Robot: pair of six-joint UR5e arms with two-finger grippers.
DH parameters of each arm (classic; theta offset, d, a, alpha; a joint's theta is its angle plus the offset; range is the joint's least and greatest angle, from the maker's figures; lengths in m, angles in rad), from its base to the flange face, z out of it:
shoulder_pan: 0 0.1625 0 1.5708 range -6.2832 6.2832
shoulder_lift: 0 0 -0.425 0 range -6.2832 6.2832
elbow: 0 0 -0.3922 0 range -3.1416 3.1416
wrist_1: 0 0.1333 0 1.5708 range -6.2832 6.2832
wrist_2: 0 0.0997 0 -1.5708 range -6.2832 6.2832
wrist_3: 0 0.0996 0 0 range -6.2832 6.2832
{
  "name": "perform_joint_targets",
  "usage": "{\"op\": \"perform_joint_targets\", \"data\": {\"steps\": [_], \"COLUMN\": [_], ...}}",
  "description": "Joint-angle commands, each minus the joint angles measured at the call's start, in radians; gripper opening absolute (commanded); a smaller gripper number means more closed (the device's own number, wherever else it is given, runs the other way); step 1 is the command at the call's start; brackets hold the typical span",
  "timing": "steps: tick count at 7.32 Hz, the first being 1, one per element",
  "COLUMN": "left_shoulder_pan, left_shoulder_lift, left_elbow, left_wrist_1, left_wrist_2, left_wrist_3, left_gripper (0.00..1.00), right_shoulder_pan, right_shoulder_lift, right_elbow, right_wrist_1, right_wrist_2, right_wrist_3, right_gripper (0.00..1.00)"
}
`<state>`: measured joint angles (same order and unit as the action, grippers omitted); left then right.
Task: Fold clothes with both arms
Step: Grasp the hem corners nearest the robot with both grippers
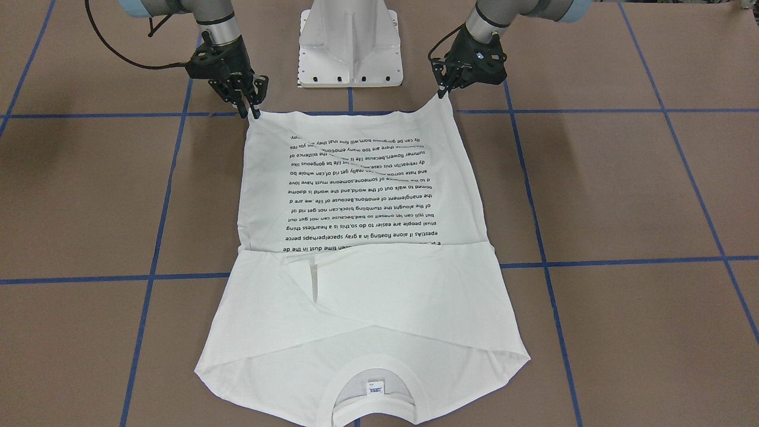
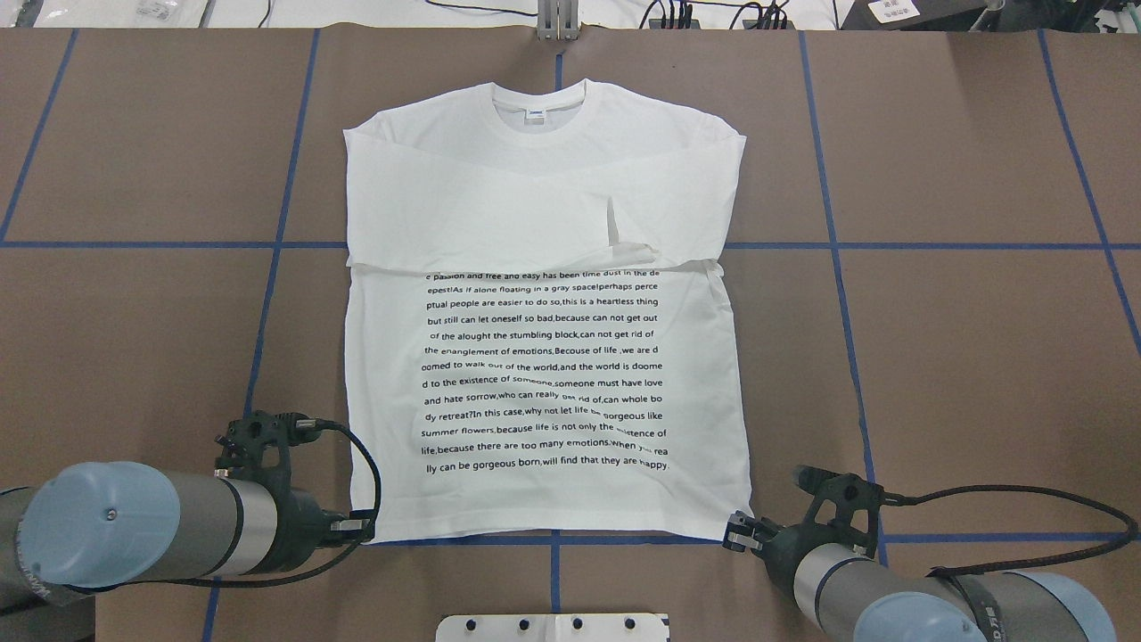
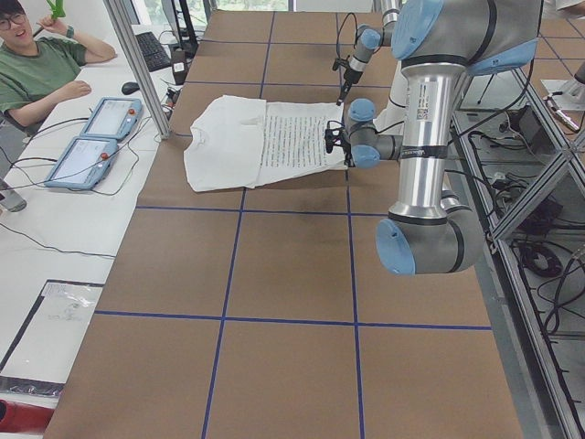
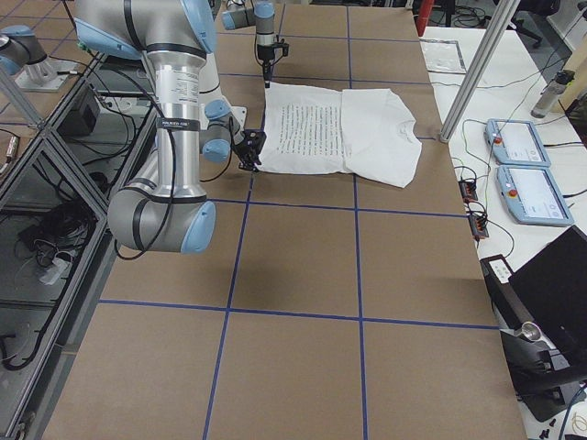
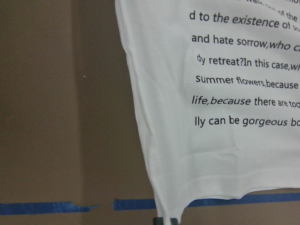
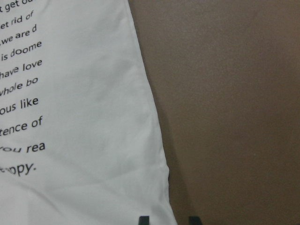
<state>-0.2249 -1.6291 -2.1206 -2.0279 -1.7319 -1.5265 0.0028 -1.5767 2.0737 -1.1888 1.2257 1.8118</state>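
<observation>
Shirt (image 2: 544,499) lies flat mid-table (image 2: 936,357), print side up. The collar (image 2: 540,114) points to the table's far edge and the hem to the robot-side edge, just ahead of the white base (image 2: 553,629). Both sleeves (image 2: 499,205) are folded in across the chest and cover the top lines of text. The hem runs roughly along a blue tape line (image 2: 553,571).

Left gripper (image 2: 364,531) is at the hem corner on the robot's left. Fingers are pinched together on the fabric. In the wrist view the corner tapers down into the closed tips, and in the front view that corner is pulled up to a point at the claw.

Right gripper (image 2: 733,531) is at the other hem corner, low over the table. The jaw stands apart: two fingertips (image 6: 144,219) show with a clear gap, one over the cloth and one over bare table. The shirt's side edge runs down between them. This corner lies flat and isn't clamped.

Both arms come in low from the robot-side edge, wrists angled toward the corners, black cables looping off them.

In the side view a person (image 3: 37,69) in a green top sits beyond the far edge, beside two control tablets (image 3: 91,146).
</observation>
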Motion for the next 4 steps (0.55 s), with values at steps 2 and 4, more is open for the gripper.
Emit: {"op": "perform_joint_targets", "data": {"steps": [2,4], "left_shoulder_pan": [-0.001,-0.001], "left_shoulder_lift": [0.000,0.000], "left_elbow": [-0.002,-0.012], "left_wrist_1": [0.000,0.002], "left_wrist_2": [0.000,-0.002], "left_wrist_3": [0.000,0.000], "left_gripper": [0.00,0.00], "right_shoulder_pan": [0.000,0.012], "right_shoulder_lift": [0.023,0.024], "right_elbow": [-0.001,0.032], "right_wrist_1": [0.000,-0.002], "right_wrist_2": [-0.003,-0.002], "right_wrist_3": [0.000,0.001], "right_gripper": [0.00,0.00]}}
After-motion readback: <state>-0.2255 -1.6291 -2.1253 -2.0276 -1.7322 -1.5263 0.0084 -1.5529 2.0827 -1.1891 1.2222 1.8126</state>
